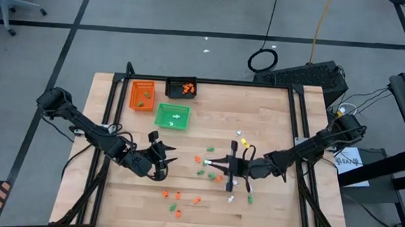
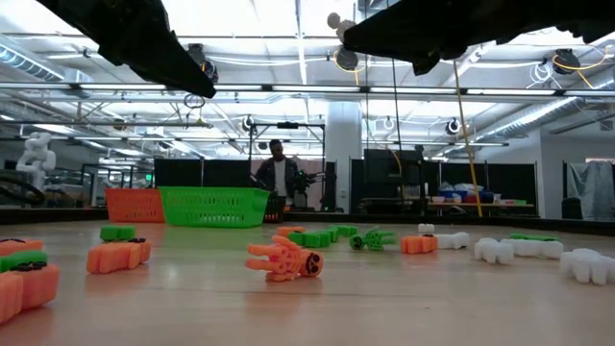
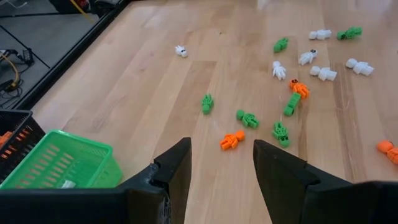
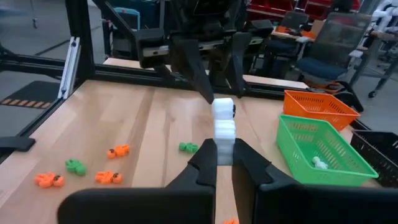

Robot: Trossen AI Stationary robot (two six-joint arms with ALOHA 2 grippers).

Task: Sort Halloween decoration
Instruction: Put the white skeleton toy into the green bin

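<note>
Small orange, green and white Halloween decoration pieces (image 1: 206, 173) lie scattered on the wooden table between the arms and toward its near edge. My right gripper (image 4: 224, 152) hangs above the table's middle, shut on one white piece (image 4: 223, 124). Facing it, my left gripper (image 3: 221, 165) hovers at the middle left, open, with nothing between its fingers. Behind the left gripper stand three small trays: orange (image 1: 142, 94), black (image 1: 181, 88) and green (image 1: 173, 116). The green tray holds a white piece (image 4: 319, 163). My right gripper pinches the white piece by its near end (image 4: 224, 148) between its two fingertips. The fingers reach nearly level from the table's right side, pointing toward the left arm. The piece sticks out beyond the fingertips in line with them, lifted clear of the table.
A white piece (image 3: 181, 50) lies apart from the cluster. Black frame rails (image 1: 111, 108) run along the table's left, right and far edges. Bare wood (image 1: 273, 111) lies at the far right. A person (image 2: 279, 178) stands in the room behind.
</note>
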